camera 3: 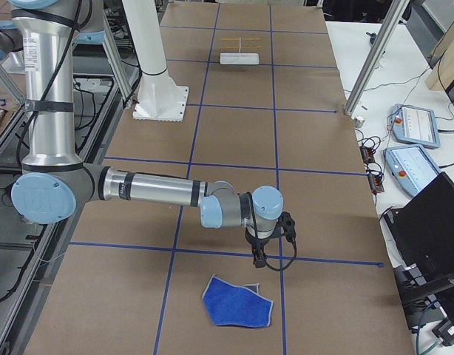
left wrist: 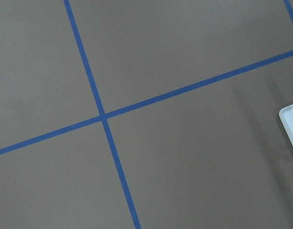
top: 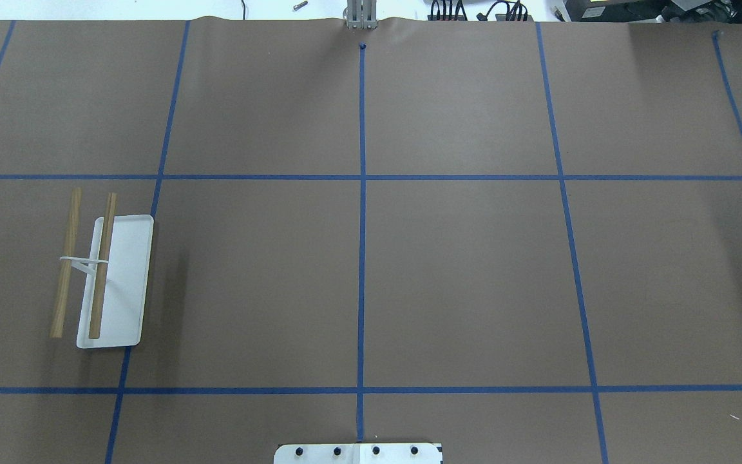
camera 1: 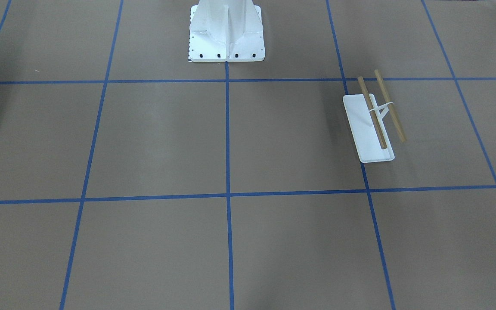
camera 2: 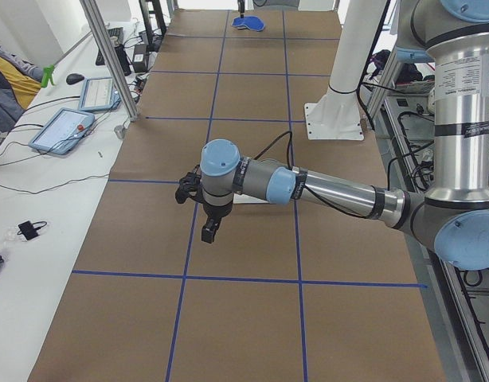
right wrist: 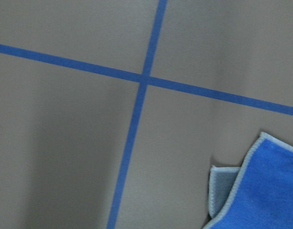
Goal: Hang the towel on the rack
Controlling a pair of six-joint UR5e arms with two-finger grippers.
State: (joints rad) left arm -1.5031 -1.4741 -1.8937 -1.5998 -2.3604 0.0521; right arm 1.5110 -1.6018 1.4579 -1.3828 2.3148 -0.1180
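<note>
The towel (camera 3: 238, 302), royal blue with a pale stitched edge, lies crumpled flat on the brown table at the robot's far right end. It also shows in the right wrist view (right wrist: 268, 188), with one corner folded over. My right gripper (camera 3: 257, 262) hangs just above the table, a little short of the towel and apart from it; I cannot tell whether it is open or shut. The rack (top: 113, 277), a white tray with two wooden dowels, stands bare on the robot's left side (camera 1: 368, 125). My left gripper (camera 2: 209, 233) hovers over the table near it; I cannot tell its state.
The white bolted robot pedestal (camera 1: 226, 30) stands at the table's middle edge. Blue tape lines (top: 361, 212) grid the brown table. Tablets and cables lie on the side bench (camera 3: 412, 122). A corner of the rack's tray (left wrist: 292, 126) shows in the left wrist view.
</note>
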